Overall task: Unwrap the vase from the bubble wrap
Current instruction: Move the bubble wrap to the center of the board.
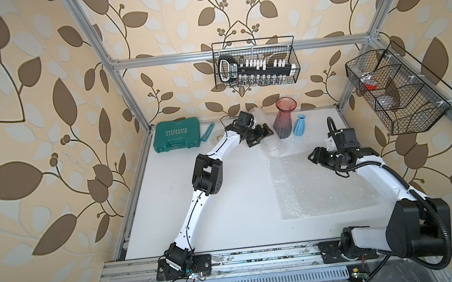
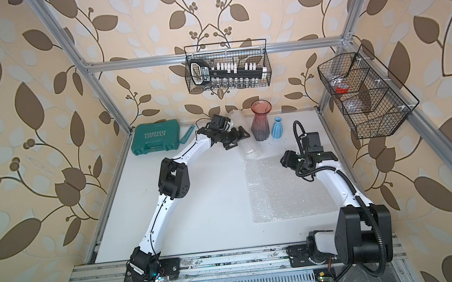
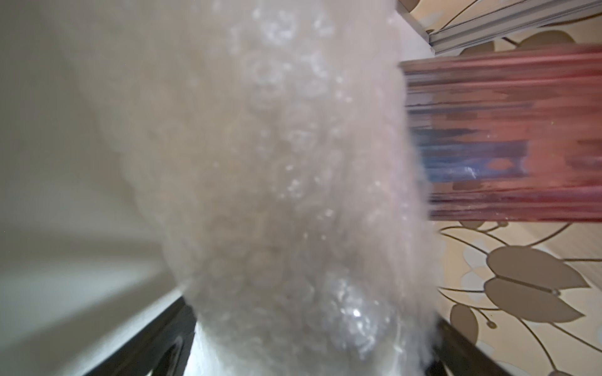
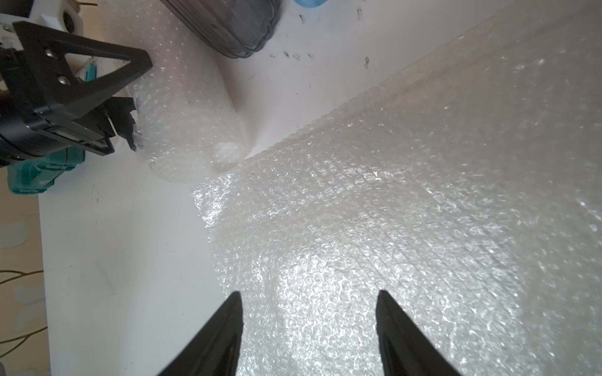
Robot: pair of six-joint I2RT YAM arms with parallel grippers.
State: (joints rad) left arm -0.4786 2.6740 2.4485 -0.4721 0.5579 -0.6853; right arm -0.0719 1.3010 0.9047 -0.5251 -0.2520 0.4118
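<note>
A rolled tube of bubble wrap (image 1: 270,142) (image 2: 248,146) lies on the white table near the back, and the vase inside it is hidden. My left gripper (image 1: 261,137) (image 2: 237,139) reaches it from the side with its jaws wide, one finger on each side of the tube (image 4: 185,107). In the left wrist view the tube (image 3: 293,162) fills the gap between the fingers. My right gripper (image 1: 315,156) (image 4: 309,294) hovers open over a flat sheet of bubble wrap (image 1: 319,186) (image 4: 391,211), holding nothing.
A pink-red ribbed glass vase (image 1: 286,120) and a small blue vase (image 1: 301,126) stand bare just to the right of the tube. A green tool case (image 1: 176,135) sits at the back left. Wire baskets hang on the back rail (image 1: 255,63) and right rail (image 1: 393,91).
</note>
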